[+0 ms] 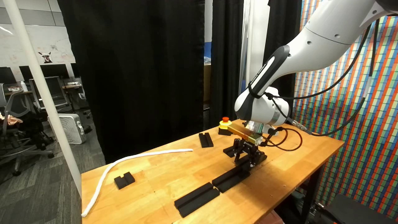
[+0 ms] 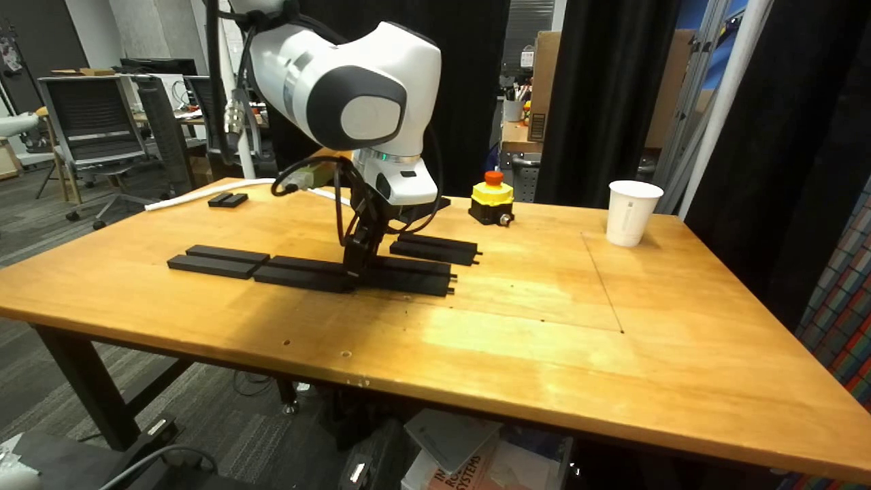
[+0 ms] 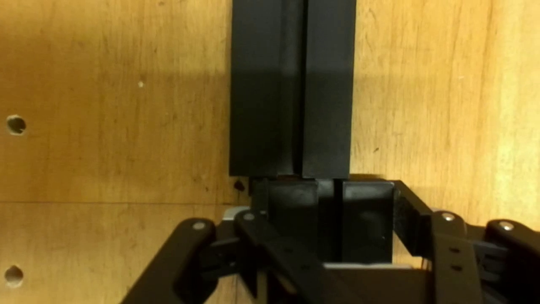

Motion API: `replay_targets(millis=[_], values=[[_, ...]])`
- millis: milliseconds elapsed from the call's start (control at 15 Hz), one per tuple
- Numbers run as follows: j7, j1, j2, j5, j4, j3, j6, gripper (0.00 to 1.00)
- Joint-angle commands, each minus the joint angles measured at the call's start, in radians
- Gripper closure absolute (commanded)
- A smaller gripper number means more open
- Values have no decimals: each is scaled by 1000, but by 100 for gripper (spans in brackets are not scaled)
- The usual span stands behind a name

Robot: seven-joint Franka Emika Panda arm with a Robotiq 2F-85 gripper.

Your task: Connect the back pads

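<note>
In the wrist view my gripper (image 3: pixel 330 211) has its fingers pressed on both long sides of a black back pad (image 3: pixel 368 223). Just ahead lies a grooved back pad (image 3: pixel 257 105), whose groove sits left of the held pad's groove. A thin dark line separates their ends; contact cannot be made out. In both exterior views that middle pad (image 1: pixel 231 178) nearly meets a further pad (image 1: pixel 201 203) in line. The held pad (image 2: pixel 415 278) points two pins away from the row. Another pad (image 2: pixel 435 250) with pins lies parallel behind the gripper. Whether the held pad rests on the table is unclear.
A small black block (image 1: pixel 124 180) and a longer black block (image 1: pixel 206 140) lie on the wooden table (image 1: pixel 155 193). A white cable (image 1: pixel 174 151) curves along the back edge. The yellow and red stop button (image 2: pixel 492 197) and a white cup (image 2: pixel 631 214) stand near that edge too.
</note>
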Motion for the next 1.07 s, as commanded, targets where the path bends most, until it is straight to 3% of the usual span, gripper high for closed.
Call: replay_targets(millis=[0,1000], values=[[16,1,-27,-22,-7,-3,-3,55],[109,0,-72,-93,-53,-17,-4,55]])
